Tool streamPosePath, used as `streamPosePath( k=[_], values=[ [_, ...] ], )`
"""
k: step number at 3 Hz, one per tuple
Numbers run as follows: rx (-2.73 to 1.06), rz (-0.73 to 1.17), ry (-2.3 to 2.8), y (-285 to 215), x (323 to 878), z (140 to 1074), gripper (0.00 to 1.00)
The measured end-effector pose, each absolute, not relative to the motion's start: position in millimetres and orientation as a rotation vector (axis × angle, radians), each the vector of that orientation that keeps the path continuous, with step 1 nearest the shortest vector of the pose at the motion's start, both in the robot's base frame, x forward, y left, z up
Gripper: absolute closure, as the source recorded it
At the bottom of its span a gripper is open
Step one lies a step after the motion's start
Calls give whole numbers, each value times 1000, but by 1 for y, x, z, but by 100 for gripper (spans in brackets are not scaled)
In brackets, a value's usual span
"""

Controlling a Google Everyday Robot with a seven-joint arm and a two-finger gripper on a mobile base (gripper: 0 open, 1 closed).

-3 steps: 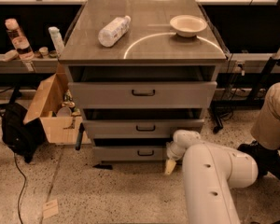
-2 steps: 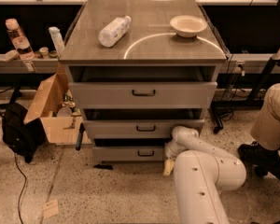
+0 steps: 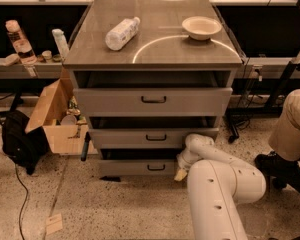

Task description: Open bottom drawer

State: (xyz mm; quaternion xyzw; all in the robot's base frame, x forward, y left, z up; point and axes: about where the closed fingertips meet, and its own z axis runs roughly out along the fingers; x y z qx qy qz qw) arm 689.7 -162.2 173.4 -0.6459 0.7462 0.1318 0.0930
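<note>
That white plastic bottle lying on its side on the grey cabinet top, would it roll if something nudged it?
Probably: the white plastic bottle lies on its side on the smooth cabinet top, so a sideways nudge would likely roll it. It looks like thin plastic, so probably light. The gripper is below, at the right end of the bottom drawer.

You are looking at the cabinet (image 3: 155, 59) from the front. A bottle (image 3: 122, 32) is lying on its top toward the left, and a bowl (image 3: 201, 27) is sitting on the top toward the right, well apart. The bottom drawer (image 3: 137, 167) is sitting under the middle drawer (image 3: 150, 137), lowest of three. The gripper (image 3: 180, 173) is hanging just in front of the bottom drawer's right end, maybe touching it. A box (image 3: 60, 134) is standing left of the cabinet, with a bag (image 3: 20, 140) lying left of the box.
</note>
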Motion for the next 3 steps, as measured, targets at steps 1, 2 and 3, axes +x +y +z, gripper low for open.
streamPosePath(
  k=[1,2,3],
  values=[
    [-1917,391,2215,-162,690,182,70],
    [-1917,391,2215,-163,690,188,93],
    [-1910,404,2225,-168,685,188,100]
  ],
)
